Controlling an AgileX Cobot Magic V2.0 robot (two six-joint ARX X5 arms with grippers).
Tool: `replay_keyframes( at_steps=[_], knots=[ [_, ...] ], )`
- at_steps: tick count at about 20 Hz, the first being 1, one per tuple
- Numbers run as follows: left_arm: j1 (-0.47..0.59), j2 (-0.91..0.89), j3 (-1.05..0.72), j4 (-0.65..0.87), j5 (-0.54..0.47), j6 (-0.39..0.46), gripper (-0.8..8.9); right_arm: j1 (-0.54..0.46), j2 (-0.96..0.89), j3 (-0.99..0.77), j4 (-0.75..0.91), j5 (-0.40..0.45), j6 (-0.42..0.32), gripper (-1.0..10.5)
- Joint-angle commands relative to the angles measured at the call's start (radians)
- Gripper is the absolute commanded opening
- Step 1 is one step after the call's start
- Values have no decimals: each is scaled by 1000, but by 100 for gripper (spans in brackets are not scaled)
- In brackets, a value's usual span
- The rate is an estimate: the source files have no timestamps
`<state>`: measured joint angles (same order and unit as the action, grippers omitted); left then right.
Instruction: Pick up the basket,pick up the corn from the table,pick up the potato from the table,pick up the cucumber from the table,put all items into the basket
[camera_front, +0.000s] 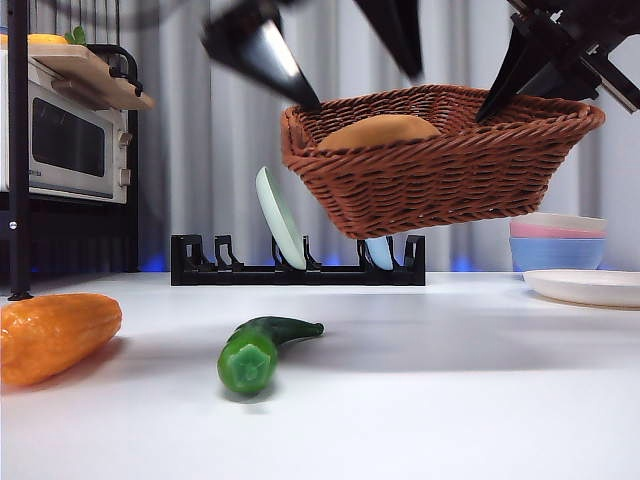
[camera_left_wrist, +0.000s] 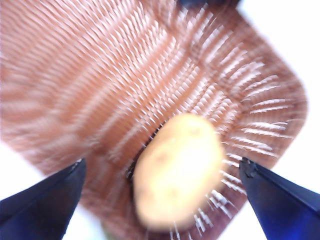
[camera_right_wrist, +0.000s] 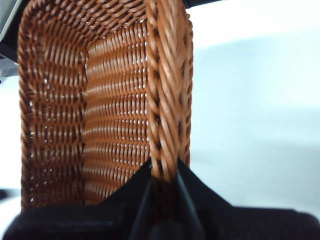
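Note:
The brown wicker basket hangs tilted above the table. My right gripper is shut on its right rim. Inside the basket is the tan potato, its top showing over the rim. My left gripper is open just above the potato, holding nothing. On the table, the orange corn lies at the front left. The green cucumber lies in the middle, cut end towards the camera.
A black dish rack with upright plates stands behind, under the basket. Stacked pastel bowls and a white plate sit at the right. A microwave on a dark shelf stands at the left.

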<state>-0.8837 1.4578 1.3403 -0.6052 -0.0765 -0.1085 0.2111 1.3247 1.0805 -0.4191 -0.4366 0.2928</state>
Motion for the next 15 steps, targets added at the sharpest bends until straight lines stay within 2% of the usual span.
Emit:
replay_keyframes(
  at_steps=[1,4,8,11,15],
  knots=[
    [-1,-110,73,-135,-3,7,562,-1,2,6,18,-10,16,-17],
    [0,-244,85,-307,-50,-11,562,-2,2,6,18,-11,12,-17],
    [16,-330,71,-620,-166,-100,562,-2,2,6,19,-10,5,-16],
    [15,-372,-43,-615,-186,-179,562,-2,1,6,19,-10,3,-16],
    [60,-375,-250,-489,-181,-236,562,-2,1,6,18,-10,-6,-17]
  ],
)
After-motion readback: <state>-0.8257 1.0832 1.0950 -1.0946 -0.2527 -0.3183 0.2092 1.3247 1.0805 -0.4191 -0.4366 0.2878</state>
